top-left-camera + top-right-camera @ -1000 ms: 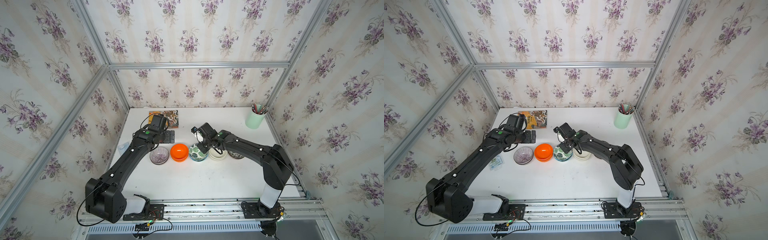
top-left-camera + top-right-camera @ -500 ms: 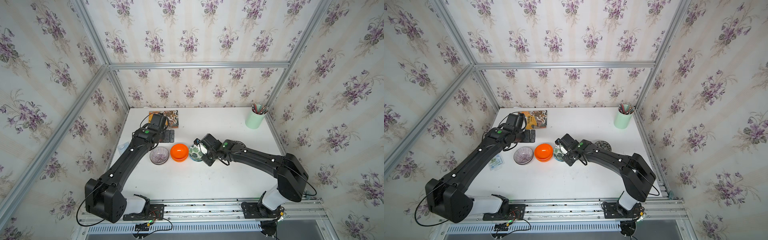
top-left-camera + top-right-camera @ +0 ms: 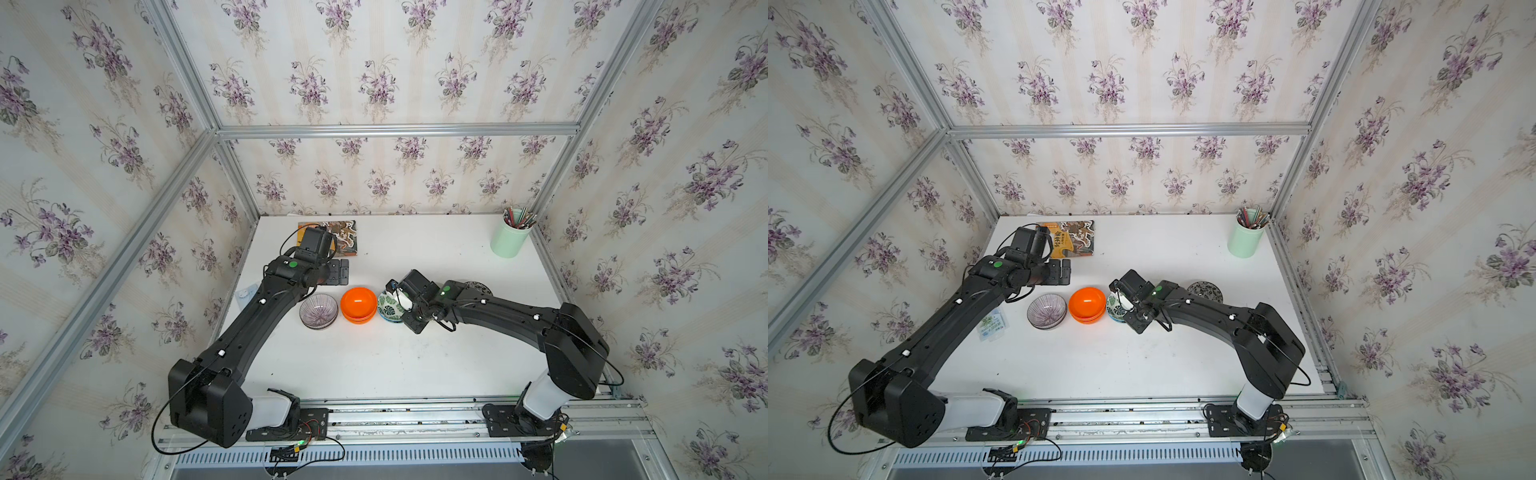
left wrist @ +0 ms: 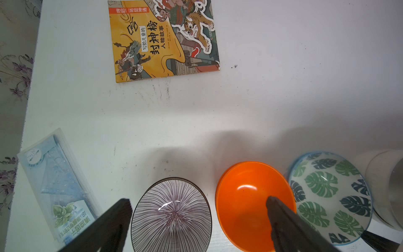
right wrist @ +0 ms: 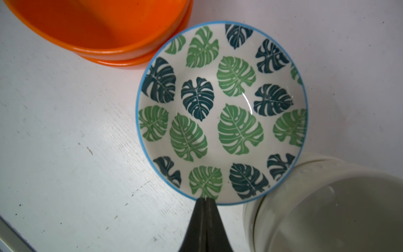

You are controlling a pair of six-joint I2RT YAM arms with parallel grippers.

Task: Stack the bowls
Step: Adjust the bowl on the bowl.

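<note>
Left gripper hangs wide open above the purple bowl and orange stack. Right gripper is pinched shut, tips at the leaf bowl rim, cream bowl just beside.

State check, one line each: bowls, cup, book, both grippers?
Purple striped bowl: upright, empty.
Orange bowls: two nested, upright.
Leaf bowl: upright, empty.
Cream bowl: upright, beside the leaf bowl.
Floral bowl: upright, set apart.
Pencil cup: upright, holding pencils.
Book: closed, flat.
Left gripper: fingers open, empty.
Right gripper: fingers shut, at the leaf bowl's rim.
</note>
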